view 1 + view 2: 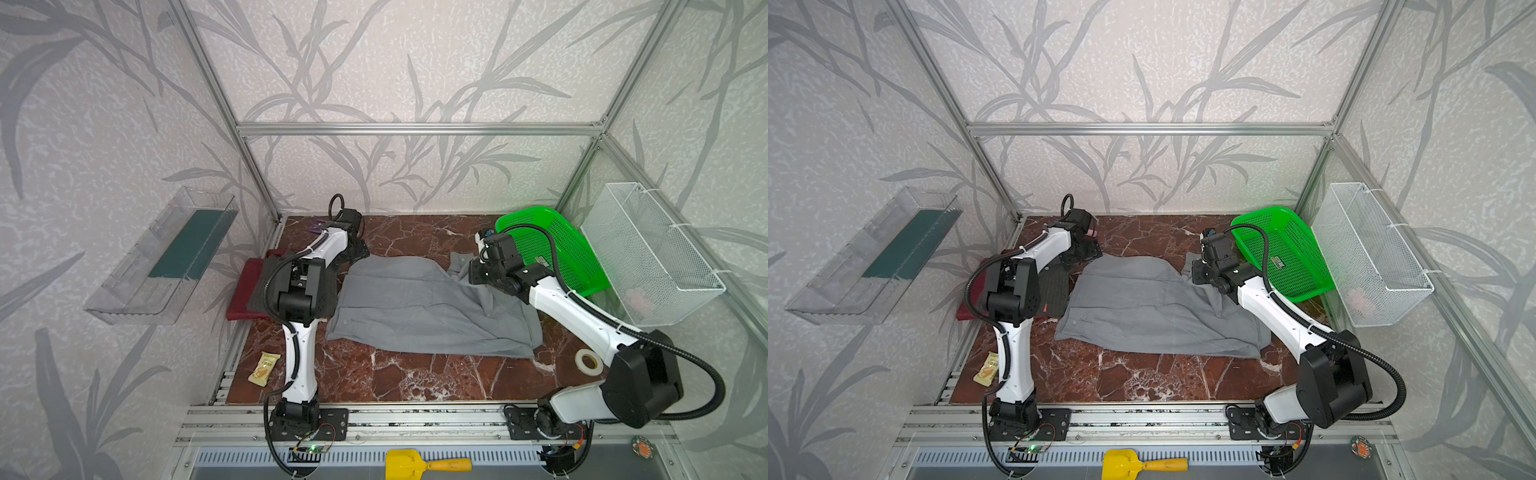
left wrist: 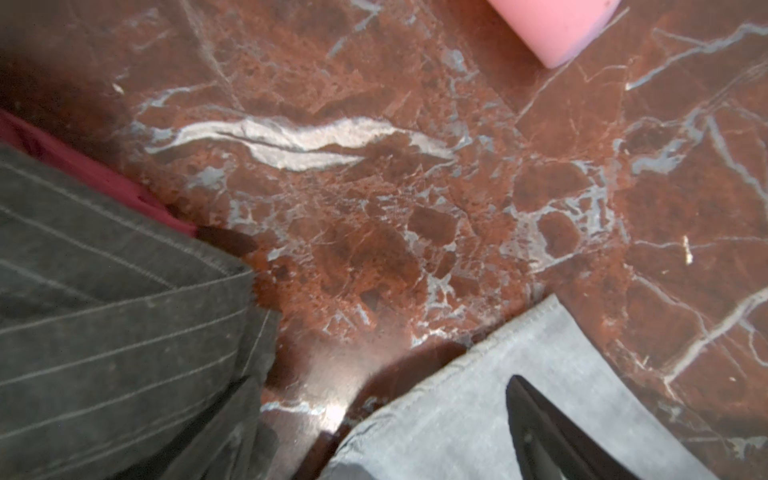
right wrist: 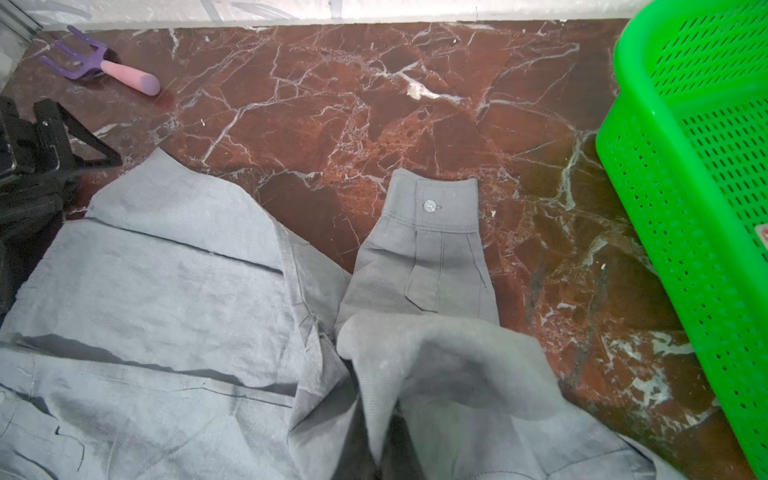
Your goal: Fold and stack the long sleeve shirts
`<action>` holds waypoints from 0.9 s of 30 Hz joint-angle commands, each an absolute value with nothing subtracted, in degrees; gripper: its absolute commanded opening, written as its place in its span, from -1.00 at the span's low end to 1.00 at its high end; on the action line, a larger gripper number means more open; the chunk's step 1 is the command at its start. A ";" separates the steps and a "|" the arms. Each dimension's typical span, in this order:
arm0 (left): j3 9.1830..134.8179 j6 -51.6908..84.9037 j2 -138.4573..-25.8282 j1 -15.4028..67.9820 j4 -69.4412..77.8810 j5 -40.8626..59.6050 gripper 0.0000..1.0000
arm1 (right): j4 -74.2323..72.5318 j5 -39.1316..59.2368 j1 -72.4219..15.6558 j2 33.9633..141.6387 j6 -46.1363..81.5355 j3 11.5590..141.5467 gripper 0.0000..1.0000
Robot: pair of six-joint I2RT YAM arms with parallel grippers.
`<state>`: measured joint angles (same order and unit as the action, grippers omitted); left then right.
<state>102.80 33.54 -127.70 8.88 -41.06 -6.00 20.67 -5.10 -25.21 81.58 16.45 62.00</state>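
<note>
Nearest the front, a yellow scoop (image 1: 409,462) is parked on the rail. A snack packet (image 1: 264,368) and a tape roll (image 1: 589,362) are left at the near corners of the marble table (image 1: 415,378).

Mid-table, the light grey shirt (image 1: 415,309) is spread mostly flat, with one buttoned cuff (image 3: 432,203) laid out toward the back. The right arm is stretched in low from the near right, elbow kinked outward, and the right gripper (image 1: 473,277) is set against the shirt's right edge. Its jaws are clamped tight, apparently on a bunched fold of sleeve, though the fingers are buried in cloth in the wrist view.

The left arm is folded at the elbow and reached toward the shirt's back left corner. There the left gripper (image 1: 356,250) is held with jaws spread wide and nothing in them, one finger (image 2: 552,432) seen over the hem.

Just left of that, the pinstriped shirt (image 2: 104,332) is stacked folded on the maroon shirt (image 1: 243,286). Further back, a green basket (image 1: 552,249) is propped at the right, and a purple rake (image 3: 89,62) is left by the back wall.
</note>
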 commanded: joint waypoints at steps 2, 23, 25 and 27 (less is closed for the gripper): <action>108.74 35.50 -130.42 9.99 -44.89 -6.98 0.84 | 18.28 -6.06 -25.92 79.20 16.09 60.91 -1.00; 130.65 34.58 -145.74 15.12 -56.04 -9.45 0.49 | 18.72 -5.62 -28.02 74.04 15.03 60.92 -1.00; 131.62 34.97 -146.63 15.21 -56.49 -9.26 0.42 | 18.81 -5.62 -28.10 73.37 15.03 60.78 -1.00; 131.92 35.33 -147.11 15.34 -56.35 -9.06 0.34 | 18.81 -5.45 -28.17 72.65 15.03 60.65 -1.00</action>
<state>130.37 34.74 -145.67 15.27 -52.75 -7.81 19.49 -5.39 -27.81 74.85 15.53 61.21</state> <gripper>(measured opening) 0.676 0.050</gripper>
